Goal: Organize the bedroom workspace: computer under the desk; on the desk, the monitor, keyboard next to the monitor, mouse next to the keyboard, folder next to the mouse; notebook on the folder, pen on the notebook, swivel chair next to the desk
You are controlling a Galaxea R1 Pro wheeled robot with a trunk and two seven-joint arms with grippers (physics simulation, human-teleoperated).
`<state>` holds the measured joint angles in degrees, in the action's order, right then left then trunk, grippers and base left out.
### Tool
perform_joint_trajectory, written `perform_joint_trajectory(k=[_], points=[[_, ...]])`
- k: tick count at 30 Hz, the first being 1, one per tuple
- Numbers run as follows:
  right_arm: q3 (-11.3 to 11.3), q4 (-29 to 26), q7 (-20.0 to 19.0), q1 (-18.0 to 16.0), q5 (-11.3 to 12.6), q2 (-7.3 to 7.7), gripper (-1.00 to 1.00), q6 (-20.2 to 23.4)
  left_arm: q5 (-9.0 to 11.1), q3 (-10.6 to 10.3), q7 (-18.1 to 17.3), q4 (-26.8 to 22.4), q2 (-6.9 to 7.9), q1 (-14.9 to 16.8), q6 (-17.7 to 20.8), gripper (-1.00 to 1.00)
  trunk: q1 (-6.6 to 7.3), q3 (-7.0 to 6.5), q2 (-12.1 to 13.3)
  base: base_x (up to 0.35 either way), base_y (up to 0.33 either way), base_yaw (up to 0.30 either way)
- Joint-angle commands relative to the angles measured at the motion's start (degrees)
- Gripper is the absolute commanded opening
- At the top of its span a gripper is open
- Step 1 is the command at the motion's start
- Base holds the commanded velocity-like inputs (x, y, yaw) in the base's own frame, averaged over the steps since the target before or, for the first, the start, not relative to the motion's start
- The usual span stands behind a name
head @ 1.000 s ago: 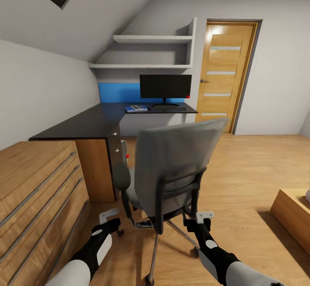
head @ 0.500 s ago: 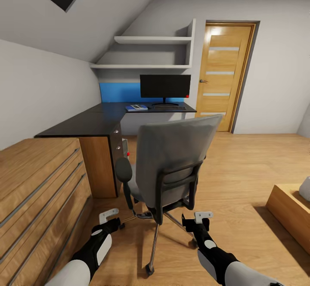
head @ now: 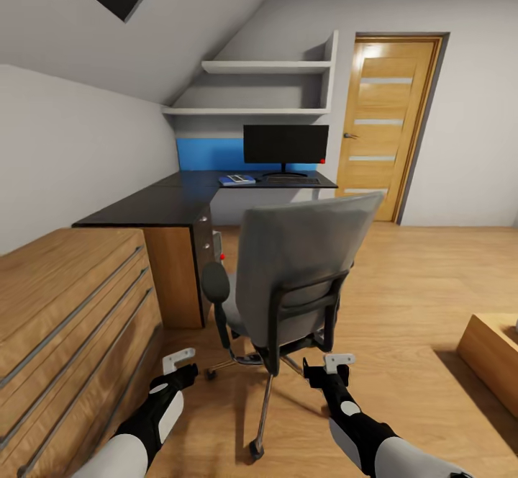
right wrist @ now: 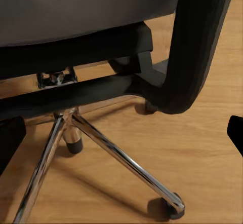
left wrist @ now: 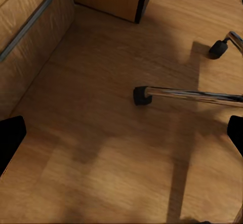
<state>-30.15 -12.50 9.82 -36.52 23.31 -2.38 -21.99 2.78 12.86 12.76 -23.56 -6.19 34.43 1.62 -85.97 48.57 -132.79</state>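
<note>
The grey swivel chair (head: 302, 255) stands with its back to me, just off the corner of the black-topped desk (head: 158, 208). Both grippers hang low behind it. My left gripper (head: 180, 361) is open above the floor beside a chrome chair leg (left wrist: 192, 96). My right gripper (head: 329, 363) is open close behind the black backrest frame (right wrist: 202, 46). Far back on the desk stands the monitor (head: 285, 145) with the keyboard (head: 293, 181) in front of it. The blue folder (head: 237, 179) lies to its left with something pale on top. The computer (head: 218, 251) shows its red light under the desk. Mouse and pen are too small to tell.
A light wooden drawer unit (head: 65, 305) fills the left side, close to my left arm. A wooden door (head: 388, 129) is at the back right, and white shelves (head: 259, 68) hang above the desk. A low wooden box (head: 496, 359) sits at the right edge. Open floor lies right of the chair.
The whole view has swung, so the desk and door sit further right in the picture. The chair stands a little further from my grippers but no nearer the desk. Both grippers stay open.
</note>
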Motion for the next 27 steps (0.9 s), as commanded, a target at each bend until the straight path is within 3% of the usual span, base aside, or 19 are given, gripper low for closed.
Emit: perform_joint_trajectory(k=[1, 27], points=[[-0.51, 0.02, 0.37, -0.04, 0.28, 0.01, 1.00, -0.16, 0.29, 0.06, 0.11, -0.08, -0.01, 0.02, 0.16, 1.00, 0.01, 0.06, -0.02, 0.000, 0.000, 0.243], [-0.59, -0.24, 0.38, -0.04, 0.33, 0.01, 1.00, -0.16, 0.10, -0.02, 0.16, 0.08, -0.33, 0.02, 0.38, 1.00, 0.01, 0.06, -0.02, 0.000, 0.000, 0.212]])
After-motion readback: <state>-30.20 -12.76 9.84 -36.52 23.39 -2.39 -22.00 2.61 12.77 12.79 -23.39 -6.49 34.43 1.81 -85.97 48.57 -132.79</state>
